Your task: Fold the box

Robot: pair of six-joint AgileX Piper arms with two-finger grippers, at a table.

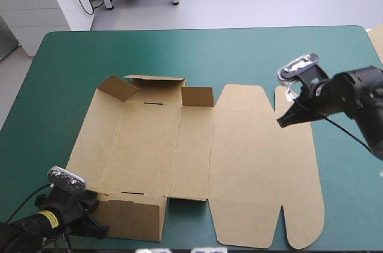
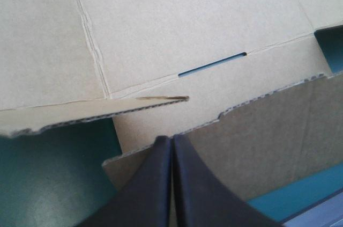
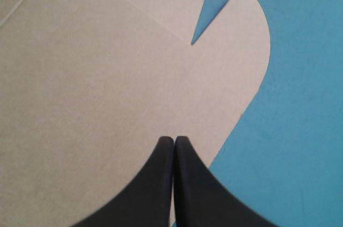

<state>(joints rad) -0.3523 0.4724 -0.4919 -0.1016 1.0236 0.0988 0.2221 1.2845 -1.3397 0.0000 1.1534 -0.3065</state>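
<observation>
The box [image 1: 251, 163] lies mostly flat from the table's middle to its near edge, only its left walls partly raised, while the left gripper [image 2: 172, 139] and right gripper [image 3: 174, 138] are both pinched together, empty.

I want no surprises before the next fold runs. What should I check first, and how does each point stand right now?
1. Near wall of the box raised: ok.
2. Far wall raised: ok.
3. Walls tucked: not ok; the slot by the near wall is empty, with the teal-green cover showing through it.
4. Lid flat on the cover: ok.
5. Left end effector shut at the near wall: ok; whether it touches the wall: cannot tell.
6. Right end effector shut above the lid's rounded tab, gripping nothing: ok.
</observation>
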